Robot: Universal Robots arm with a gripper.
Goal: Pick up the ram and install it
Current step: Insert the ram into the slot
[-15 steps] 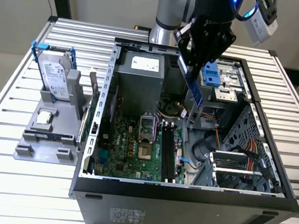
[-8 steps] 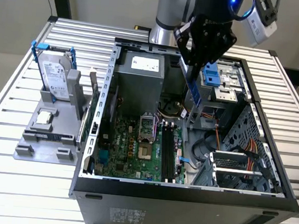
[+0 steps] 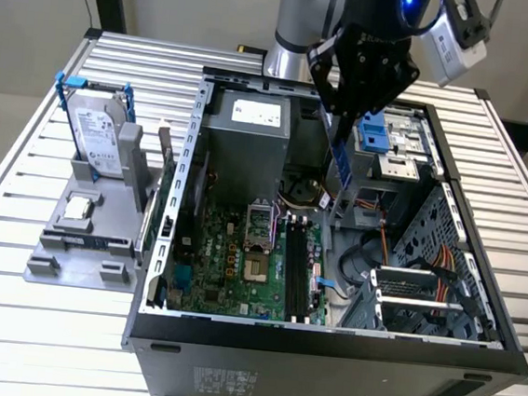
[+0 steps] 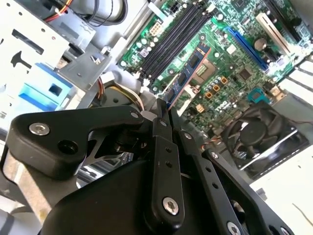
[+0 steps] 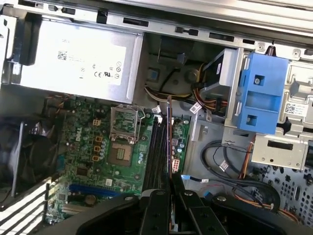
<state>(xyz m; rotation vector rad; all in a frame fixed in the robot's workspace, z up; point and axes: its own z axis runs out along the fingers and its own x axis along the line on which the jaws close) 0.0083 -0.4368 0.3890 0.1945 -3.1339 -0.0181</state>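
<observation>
The ram point(image 3: 339, 168) is a thin blue-green stick with black chips. It hangs upright from my gripper point(image 3: 343, 119) above the open computer case point(image 3: 175, 199), over the motherboard's back right area in the exterior view. The second wrist view has the gripper point(image 4: 164, 111) shut on one end of the ram point(image 4: 189, 70), whose other end points toward the black memory slots point(image 4: 171, 39). In the first wrist view the ram point(image 5: 169, 142) appears edge-on, held by the gripper point(image 5: 171, 188), right beside the memory slots point(image 5: 155, 152). The memory slots point(image 3: 299, 269) lie below the stick.
A grey fixture point(image 3: 52, 262) on the exterior view's left holds a silver hard drive in a blue bracket point(image 3: 95, 133) and a small square processor chip point(image 3: 78, 206). Inside the case are the power supply point(image 5: 73, 58), a blue drive bracket point(image 5: 259, 93), cables point(image 5: 230, 166) and a fan point(image 4: 254, 137).
</observation>
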